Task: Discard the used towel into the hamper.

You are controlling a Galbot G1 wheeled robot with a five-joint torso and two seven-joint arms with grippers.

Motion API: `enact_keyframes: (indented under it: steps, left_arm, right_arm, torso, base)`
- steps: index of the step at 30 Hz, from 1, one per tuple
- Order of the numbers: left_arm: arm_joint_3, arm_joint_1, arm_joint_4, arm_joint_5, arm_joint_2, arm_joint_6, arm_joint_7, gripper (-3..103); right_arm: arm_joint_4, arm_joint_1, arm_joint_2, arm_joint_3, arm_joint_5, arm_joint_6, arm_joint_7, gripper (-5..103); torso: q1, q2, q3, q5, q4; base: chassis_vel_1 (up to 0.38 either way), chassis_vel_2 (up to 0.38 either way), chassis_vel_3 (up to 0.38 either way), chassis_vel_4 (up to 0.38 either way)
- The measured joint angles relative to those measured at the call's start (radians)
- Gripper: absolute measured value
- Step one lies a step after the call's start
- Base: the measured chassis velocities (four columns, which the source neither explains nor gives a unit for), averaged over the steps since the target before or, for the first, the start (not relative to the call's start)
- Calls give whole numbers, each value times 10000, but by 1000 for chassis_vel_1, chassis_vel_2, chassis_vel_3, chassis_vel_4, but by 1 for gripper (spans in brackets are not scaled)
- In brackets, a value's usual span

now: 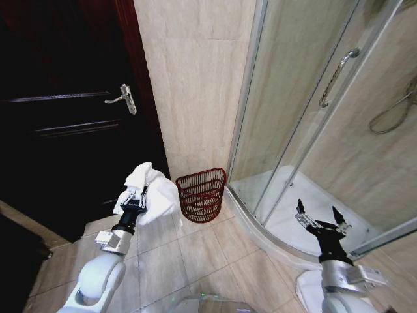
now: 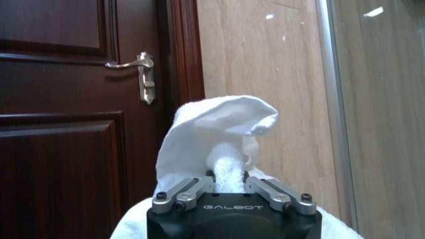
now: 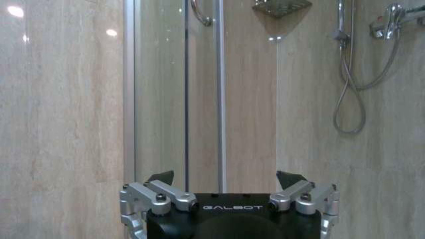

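Gripping a bunched white towel [image 1: 146, 192], the left gripper [image 1: 135, 197] is held raised above the tiled floor [image 1: 195, 254], in front of the dark wooden door [image 1: 58, 130]. Its jaws are seen in the left wrist view clenched on a rolled fold of the cloth, with the rest of the towel [image 2: 222, 134] billowing up above the fingers and hanging down around them. The hold is judged secure, since the fold is pinched between both fingers.

The hamper [image 1: 201, 193] is found standing upright on the floor against the beige tiled wall [image 1: 195, 78], just beside the curved base of the shower enclosure [image 1: 306, 130]. No cloth is visible inside it. The towel is located near the hamper's rim on the robot's left side, but not over the opening.

The right gripper [image 1: 320, 217] is held idle before the shower glass, its jaws spread wide and nothing between them, as confirmed in the right wrist view [image 3: 226, 179].

Progress is assessed as partial: the towel has been picked up and brought close. Positioning it over the hamper's mouth and releasing it remain outstanding. A drop from the present position would, in all likelihood, land on the floor.
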Motion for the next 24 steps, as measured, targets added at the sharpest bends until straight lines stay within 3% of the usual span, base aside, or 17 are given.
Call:
enact_keyframes:
  steps: [24]
  left_arm:
    - [27, -68, 36, 30, -44, -5, 40, 10]
  right_arm:
    - [-59, -12, -80, 32, 0, -39, -5, 100]
  torso:
    - [-396, -1004, -606, 0, 0]
  base:
    - [0, 0, 0, 0]
